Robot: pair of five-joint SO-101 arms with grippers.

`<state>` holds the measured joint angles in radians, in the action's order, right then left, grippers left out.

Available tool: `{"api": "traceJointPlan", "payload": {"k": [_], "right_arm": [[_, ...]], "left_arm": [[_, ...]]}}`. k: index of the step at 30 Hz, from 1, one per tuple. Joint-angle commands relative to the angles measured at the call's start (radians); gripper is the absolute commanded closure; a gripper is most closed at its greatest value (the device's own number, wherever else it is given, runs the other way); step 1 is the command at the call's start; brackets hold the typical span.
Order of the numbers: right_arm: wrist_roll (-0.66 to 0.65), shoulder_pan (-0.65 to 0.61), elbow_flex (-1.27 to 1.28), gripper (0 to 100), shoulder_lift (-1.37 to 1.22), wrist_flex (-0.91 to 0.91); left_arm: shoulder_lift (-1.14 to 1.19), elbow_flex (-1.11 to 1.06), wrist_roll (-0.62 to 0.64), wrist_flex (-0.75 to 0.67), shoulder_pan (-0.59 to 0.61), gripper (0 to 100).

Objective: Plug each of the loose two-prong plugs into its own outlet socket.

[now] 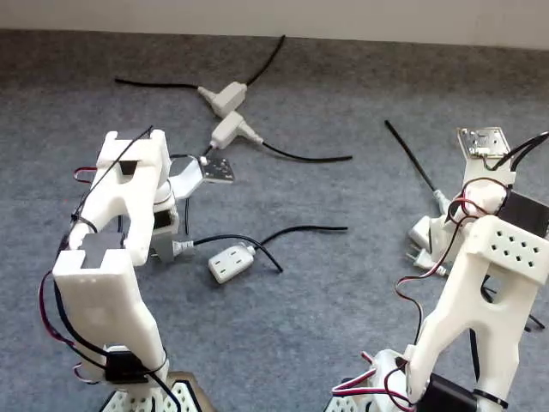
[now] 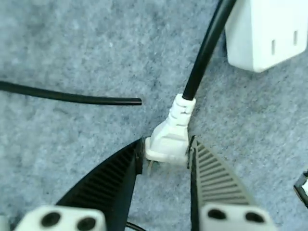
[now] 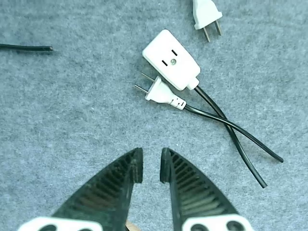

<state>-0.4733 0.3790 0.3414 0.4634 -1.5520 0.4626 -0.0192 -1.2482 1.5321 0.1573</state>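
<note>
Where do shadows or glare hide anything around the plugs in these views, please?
High view: soft, even light, only a faint shadow beside the middle socket. Left wrist view: the left end effector lightly shades the plug, prongs readable. Right wrist view: no glare on the right-side socket; nothing hidden.

Left arm (image 1: 120, 215) is standing bent forward and down, the left gripper (image 2: 166, 154) has a white plug (image 2: 168, 137) between its open tips — right arm (image 1: 489, 283) is leaning forward, the right gripper (image 3: 151, 166) is pointing downward with its jaws standing narrowly apart.

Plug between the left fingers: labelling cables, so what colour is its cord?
Black cord on a white plug; clearest in the left wrist view.
</note>
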Motion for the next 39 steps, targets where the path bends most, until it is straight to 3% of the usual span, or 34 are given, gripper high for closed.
{"api": "traceJointPlan", "payload": {"k": [1,5,15,39], "right_arm": [[-0.012,0.012,-0.005,92.2,0.008,0.013],[-0.012,0.012,-0.005,92.2,0.008,0.012],[-0.012,0.012,-0.005,92.2,0.008,0.012],[-0.012,0.012,-0.004,92.2,0.001,0.012]], "left_arm": [[-0.007,0.028,-0.011,0.008,0.008,86],[-0.012,0.028,-0.011,0.008,-0.016,92],[-0.016,0.028,-0.009,0.055,-0.030,85],[-0.005,0.070,-0.006,0.074,-0.093,85]]}}
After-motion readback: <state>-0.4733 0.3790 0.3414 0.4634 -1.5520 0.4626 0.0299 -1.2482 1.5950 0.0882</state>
